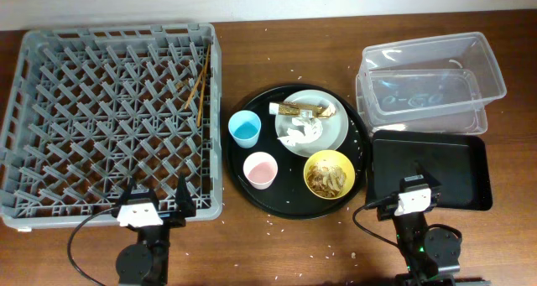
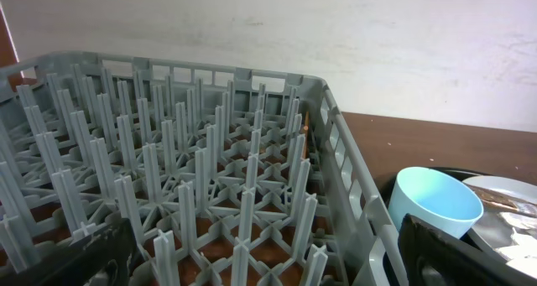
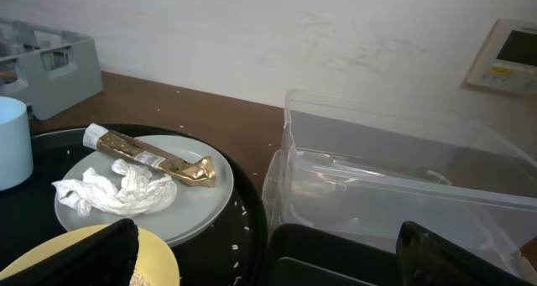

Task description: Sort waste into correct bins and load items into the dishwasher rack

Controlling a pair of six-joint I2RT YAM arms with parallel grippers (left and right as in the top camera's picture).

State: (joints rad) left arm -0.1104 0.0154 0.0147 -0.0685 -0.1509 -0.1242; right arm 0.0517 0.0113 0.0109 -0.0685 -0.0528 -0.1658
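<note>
The grey dishwasher rack [image 1: 109, 118] fills the left; brown chopsticks [image 1: 200, 80] lie in it. On the round black tray [image 1: 243, 164] stand a light blue cup [image 1: 244, 128], a pink cup [image 1: 260, 169], a yellow bowl [image 1: 329, 174] holding beige food scraps, and a grey-green plate [image 1: 333, 136] carrying crumpled white paper [image 1: 300, 132] and a gold wrapper [image 1: 304, 111]. The clear tub [image 1: 428, 85] and flat black tray [image 1: 457, 164] lie right. My left gripper [image 1: 151, 204] is open over the rack's near edge. My right gripper [image 1: 417, 189] is open over the flat black tray's near left part.
Small rice-like crumbs are scattered on the brown table near the round tray [image 1: 277, 223]. In the right wrist view the paper [image 3: 113, 189] and wrapper [image 3: 155, 158] lie on the plate [image 3: 197, 206], and the clear tub [image 3: 403, 181] stands right. A wall runs behind.
</note>
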